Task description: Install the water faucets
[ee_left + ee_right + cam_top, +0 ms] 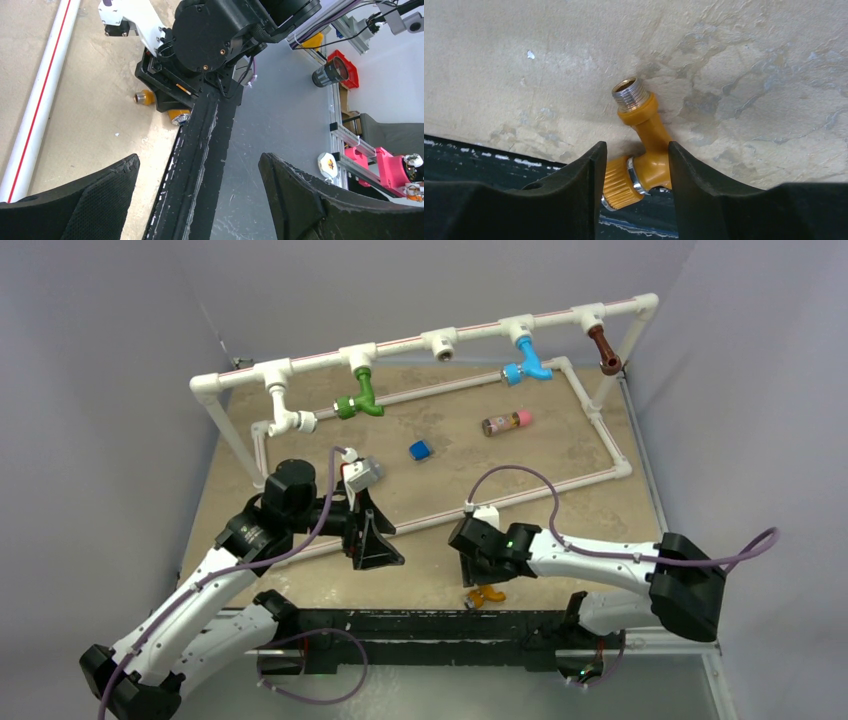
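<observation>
From above, a green faucet [360, 400], a blue faucet [528, 362] and a brown faucet [604, 348] hang on the pipe frame [310, 365]. The orange faucet [487, 594] lies at the near edge of the desk [560, 530].

In the left wrist view, the left claw [197, 200] is spread wide.

In the right wrist view, the right claw [636, 185] straddles the orange faucet.

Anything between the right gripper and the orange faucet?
Nothing visible. The right gripper straddles the orange faucet, which lies at the near edge of the table, one finger on each side, with no other object between. Whether it is clamped on the faucet can't be told.
</observation>
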